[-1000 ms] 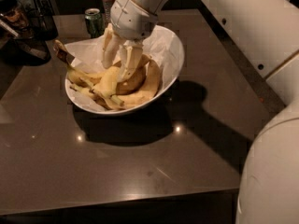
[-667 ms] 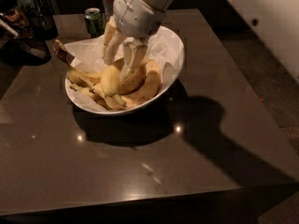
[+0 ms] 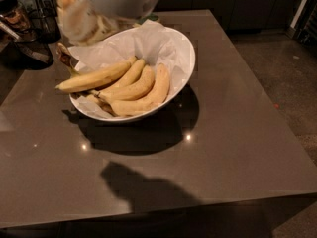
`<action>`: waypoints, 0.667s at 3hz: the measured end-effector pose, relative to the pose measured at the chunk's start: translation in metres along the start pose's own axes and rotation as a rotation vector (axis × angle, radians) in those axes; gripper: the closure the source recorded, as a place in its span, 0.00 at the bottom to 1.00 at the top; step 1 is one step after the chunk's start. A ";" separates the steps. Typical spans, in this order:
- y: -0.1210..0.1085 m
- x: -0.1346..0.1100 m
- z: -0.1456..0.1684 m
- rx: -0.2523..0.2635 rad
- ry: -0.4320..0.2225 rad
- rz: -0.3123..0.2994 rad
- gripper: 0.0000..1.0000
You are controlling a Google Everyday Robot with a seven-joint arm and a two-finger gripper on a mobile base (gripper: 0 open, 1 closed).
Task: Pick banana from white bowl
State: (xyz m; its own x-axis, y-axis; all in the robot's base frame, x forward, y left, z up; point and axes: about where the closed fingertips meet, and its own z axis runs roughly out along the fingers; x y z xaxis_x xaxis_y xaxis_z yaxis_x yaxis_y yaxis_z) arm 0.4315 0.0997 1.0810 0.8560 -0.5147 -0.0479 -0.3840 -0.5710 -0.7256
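Observation:
The white bowl [image 3: 187, 58] stands on the dark table, left of centre, lined with crumpled white paper [image 3: 148, 42]. A bunch of several yellow bananas [image 3: 130, 86] lies in it, stems to the left, one banana sticking out over the left rim. My gripper [image 3: 81, 15] is raised above the bowl's back left edge at the top of the view, blurred by motion and apart from the bananas. A pale yellowish patch shows near its top, and I cannot tell what it is.
The bowl rests on a dark glossy table [image 3: 237, 148] whose right and front edges are in view. Dark kitchen items [image 3: 22, 26] stand at the back left. A bit of green [image 3: 148, 19] shows behind the bowl. Grey floor [image 3: 292, 73] lies to the right.
My gripper has lifted from down among the bananas to above the bowl's back left edge. The bananas now lie uncovered. The arm has left the right side of the view.

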 end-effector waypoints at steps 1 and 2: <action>-0.011 -0.010 -0.013 0.041 0.032 -0.021 0.91; -0.011 -0.010 -0.013 0.041 0.032 -0.021 0.69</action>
State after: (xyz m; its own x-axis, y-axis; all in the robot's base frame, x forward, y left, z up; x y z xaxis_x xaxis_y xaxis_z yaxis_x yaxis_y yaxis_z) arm 0.4225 0.1032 1.0985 0.8521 -0.5232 -0.0111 -0.3509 -0.5555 -0.7539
